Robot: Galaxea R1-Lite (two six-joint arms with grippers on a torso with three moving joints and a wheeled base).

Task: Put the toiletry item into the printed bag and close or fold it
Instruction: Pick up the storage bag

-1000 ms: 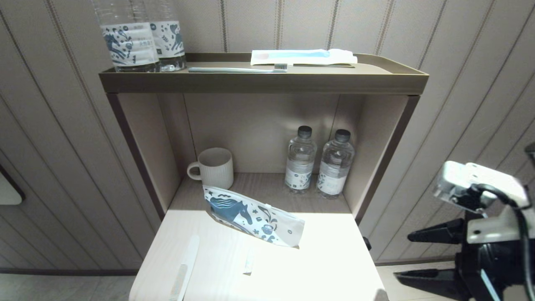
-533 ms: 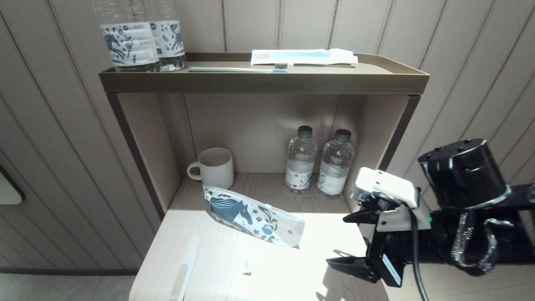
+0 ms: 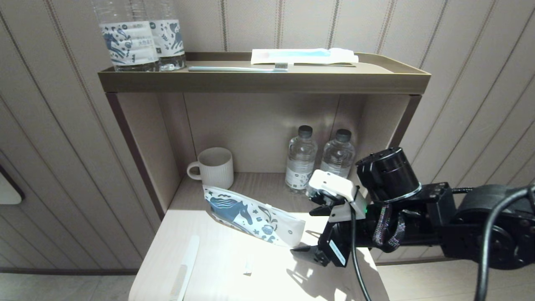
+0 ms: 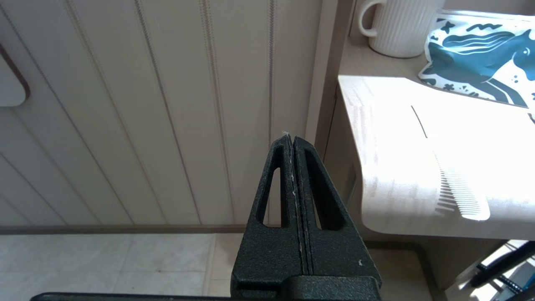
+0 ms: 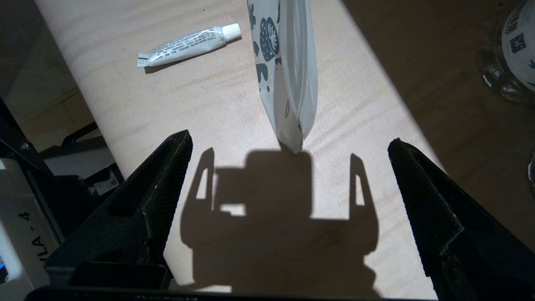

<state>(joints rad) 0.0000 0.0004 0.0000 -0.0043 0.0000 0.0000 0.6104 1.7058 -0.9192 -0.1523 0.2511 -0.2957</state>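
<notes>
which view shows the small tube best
The right wrist view: the tube lies in full view on the table, cap and print clear, beside the bag and ahead of the open right gripper. The head view shows only a pale sliver. The left wrist view misses it.

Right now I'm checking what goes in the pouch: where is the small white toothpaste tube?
The small white toothpaste tube lies flat on the pale tabletop, just in front of the horse-printed bag, with the white comb to its left.

right tool [image 3: 311,230] swung in over the table [image 3: 217,271] — now near the printed bag [image 3: 253,215]
</notes>
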